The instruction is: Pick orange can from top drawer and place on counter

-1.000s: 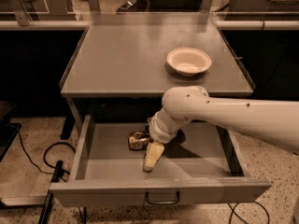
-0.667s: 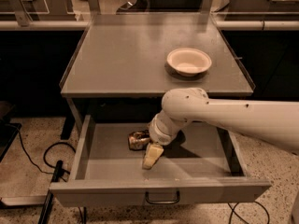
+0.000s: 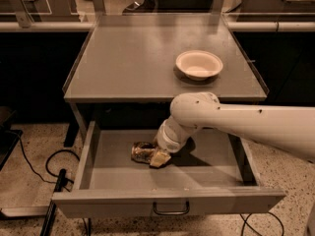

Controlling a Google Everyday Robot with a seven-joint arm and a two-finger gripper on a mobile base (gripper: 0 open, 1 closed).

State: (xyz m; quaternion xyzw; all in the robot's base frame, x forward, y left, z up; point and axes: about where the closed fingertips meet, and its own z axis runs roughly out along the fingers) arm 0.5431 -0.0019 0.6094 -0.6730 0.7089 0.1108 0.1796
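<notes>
Counter (image 3: 133, 63): a broad grey cabinet top with thin raised side rims, filling the upper middle of the view. Robot arm (image 3: 256, 124): a thick cream-white limb coming in from the right edge, crossing below the counter's front edge and bending down into the open drawer. Top drawer (image 3: 167, 200): a wide, shallow grey tray pulled fully out beneath the counter. White bowl (image 3: 199, 64): it stands upright on the right half of the counter, well apart from the drawer's contents. Gripper (image 3: 160, 157): it is lowered to the drawer floor left of centre, its pale tip hard against the can's right side. Whether it has closed on the can cannot be told from here. Orange can (image 3: 141, 151): small, shiny and wrinkled, it lies on the drawer floor, not on the counter. Pull handle (image 3: 171, 209): a dark loop at the middle of the drawer front.
</notes>
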